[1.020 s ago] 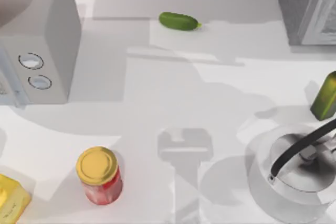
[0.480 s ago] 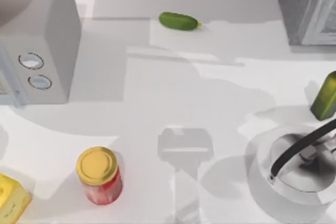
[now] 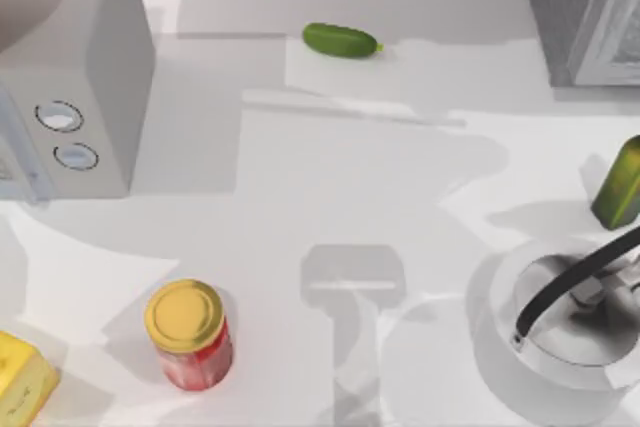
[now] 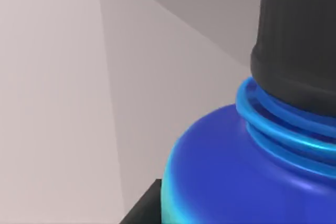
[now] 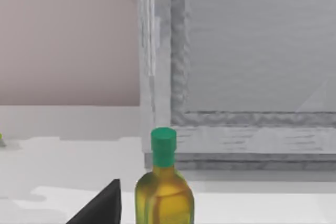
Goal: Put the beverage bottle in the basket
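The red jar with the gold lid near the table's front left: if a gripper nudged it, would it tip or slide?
The red jar stands upright and looks squat, about as wide as tall, so it would probably slide rather than tip. Its round body would likely roll if knocked over. The flat gold lid looks smooth, possibly slippery to pinch.

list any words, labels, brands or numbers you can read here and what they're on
There is no readable text in these pictures.
Red jar: a pale patch on its side, too blurred to tell if it is a label.
Olive-green bottle: plain, no label.
Beverage bottle: blue shoulder and black cap, no markings.
Grey appliance: two round dials, no numbers.
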